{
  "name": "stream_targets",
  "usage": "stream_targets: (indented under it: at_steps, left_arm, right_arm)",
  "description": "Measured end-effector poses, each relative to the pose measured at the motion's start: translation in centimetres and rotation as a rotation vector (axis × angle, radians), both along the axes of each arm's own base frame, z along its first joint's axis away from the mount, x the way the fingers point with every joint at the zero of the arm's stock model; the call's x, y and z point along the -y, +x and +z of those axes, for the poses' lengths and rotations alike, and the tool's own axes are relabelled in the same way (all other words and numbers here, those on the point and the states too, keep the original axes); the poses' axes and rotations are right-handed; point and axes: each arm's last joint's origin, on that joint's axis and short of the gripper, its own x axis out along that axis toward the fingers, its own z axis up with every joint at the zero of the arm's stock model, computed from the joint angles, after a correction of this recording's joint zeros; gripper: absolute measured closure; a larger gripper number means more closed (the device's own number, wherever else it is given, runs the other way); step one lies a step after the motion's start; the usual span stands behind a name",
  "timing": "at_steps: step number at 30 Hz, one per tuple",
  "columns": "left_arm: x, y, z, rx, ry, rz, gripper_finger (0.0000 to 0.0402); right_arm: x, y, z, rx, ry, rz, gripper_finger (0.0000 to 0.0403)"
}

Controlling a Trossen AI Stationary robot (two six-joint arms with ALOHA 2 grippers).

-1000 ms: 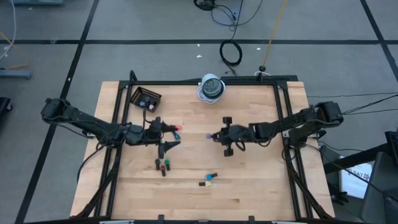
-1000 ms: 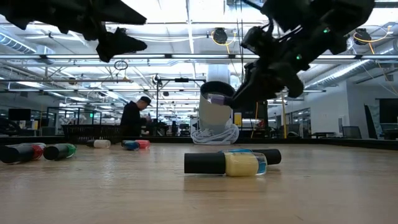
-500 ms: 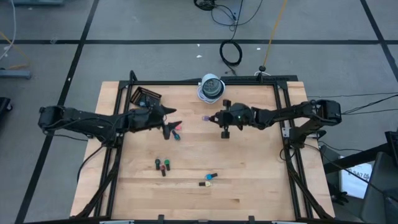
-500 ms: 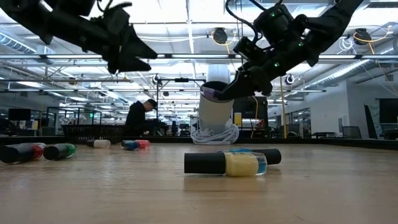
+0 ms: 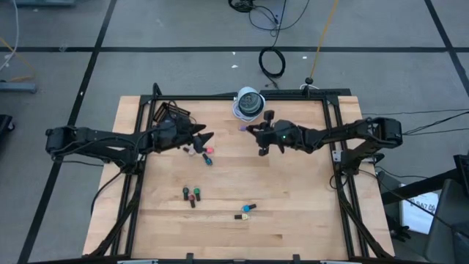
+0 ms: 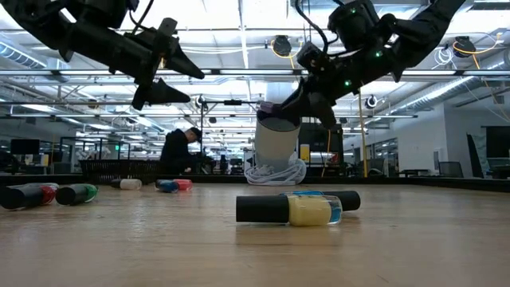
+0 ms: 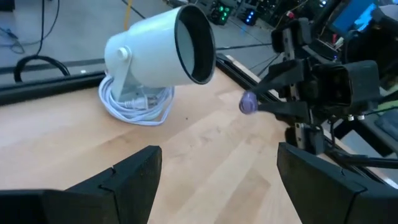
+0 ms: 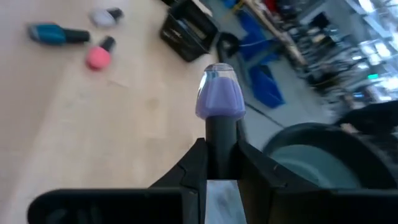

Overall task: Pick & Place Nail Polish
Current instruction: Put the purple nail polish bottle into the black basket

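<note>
Purple nail polish bottle (image 8: 220, 98) sits clamped by its dark cap in the right gripper (image 5: 249, 130), held in the air just beside the white lamp-like canister at the table's (image 5: 293, 213) far edge. Across from it the left gripper (image 5: 205, 138) hangs released, jaws wide and holding nothing, above a pale bottle (image 5: 190, 152), a pink bottle (image 5: 207, 149) and a teal bottle (image 5: 208, 159). Behind it stands the black tray (image 5: 171, 115). Nearer the front lie red and green bottles (image 5: 192, 194) and a yellow bottle (image 6: 311, 210) with a blue bottle (image 5: 249, 207) beside it.
</note>
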Motion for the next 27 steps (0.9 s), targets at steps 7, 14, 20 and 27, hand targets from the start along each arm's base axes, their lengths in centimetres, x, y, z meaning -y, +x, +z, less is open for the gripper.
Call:
stream_targets:
  at_steps: [7,14,20,27]
  left_arm:
    - [0.0,0.0,0.1,0.016,-0.011,0.017,0.0091]
    - [0.0,0.2,-0.4,-0.017,0.004,0.024,0.0091]
    - [0.2,0.4,-0.8,-0.039,-0.001,0.014,0.0091]
    - [0.4,0.9,-1.4,-0.063,-0.008,0.003,0.0092]
  right_arm:
    - [-1.9,0.3,0.1,-0.015,-0.067,0.016,0.0354]
    - [-2.6,0.7,0.6,0.128,0.361,0.468,0.0354]
    - [-2.4,0.3,1.8,0.200,0.648,0.845,0.0354]
    - [-3.9,-0.3,3.6,0.160,0.849,1.247,0.0354]
